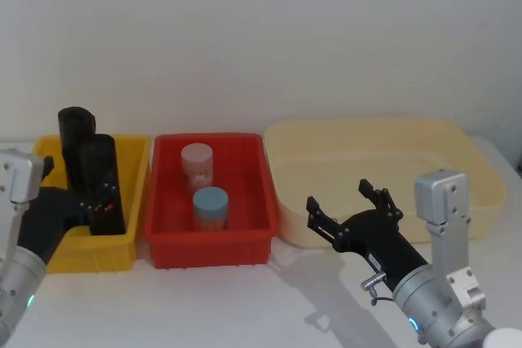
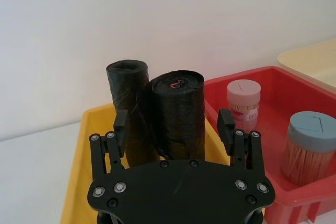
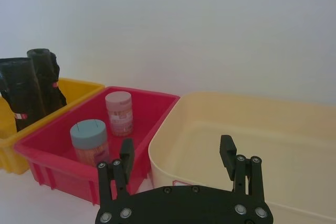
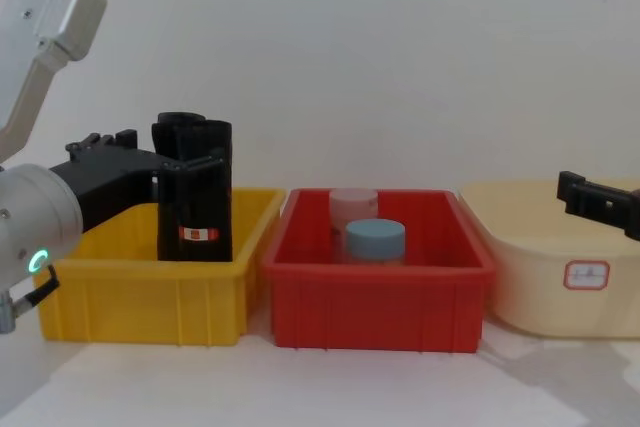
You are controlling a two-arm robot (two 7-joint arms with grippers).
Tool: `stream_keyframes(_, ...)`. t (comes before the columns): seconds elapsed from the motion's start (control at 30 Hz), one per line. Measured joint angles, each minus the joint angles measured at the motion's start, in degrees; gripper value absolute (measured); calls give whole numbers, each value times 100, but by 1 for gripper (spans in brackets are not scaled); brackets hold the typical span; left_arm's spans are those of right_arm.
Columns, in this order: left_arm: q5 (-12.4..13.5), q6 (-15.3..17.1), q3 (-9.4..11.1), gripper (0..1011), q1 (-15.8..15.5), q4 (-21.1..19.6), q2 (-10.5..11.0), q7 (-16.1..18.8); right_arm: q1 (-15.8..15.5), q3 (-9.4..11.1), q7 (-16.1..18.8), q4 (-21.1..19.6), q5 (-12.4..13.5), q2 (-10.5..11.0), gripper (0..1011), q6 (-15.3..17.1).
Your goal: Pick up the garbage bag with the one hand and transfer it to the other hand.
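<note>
The garbage bag [image 1: 98,160], a black roll with a red-and-white label band, stands upright in the yellow bin [image 1: 134,193]. A second black roll [image 1: 73,126] stands just behind it. My left gripper [image 1: 98,200] is open, one finger on each side of the garbage bag [image 2: 178,114], with small gaps showing between the fingers [image 2: 226,124] and the roll. From the chest, the garbage bag [image 4: 195,209] rises well above the bin wall, and the left gripper [image 4: 192,163] reaches it near its top. My right gripper [image 1: 351,201] hovers open at the near rim of the cream tub [image 1: 473,193].
A red bin [image 1: 253,238] between the yellow bin and the cream tub holds a pink-lidded jar [image 1: 196,165] and a blue-lidded jar [image 1: 210,205]. A white wall stands close behind the bins. The white tabletop [image 1: 245,307] lies in front of them.
</note>
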Motion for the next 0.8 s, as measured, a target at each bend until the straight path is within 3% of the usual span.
stream_keyframes(0.8,-186,-246,-64,1001,-571,900,-362,-477,0,0,0,0,0,0,1001,0)
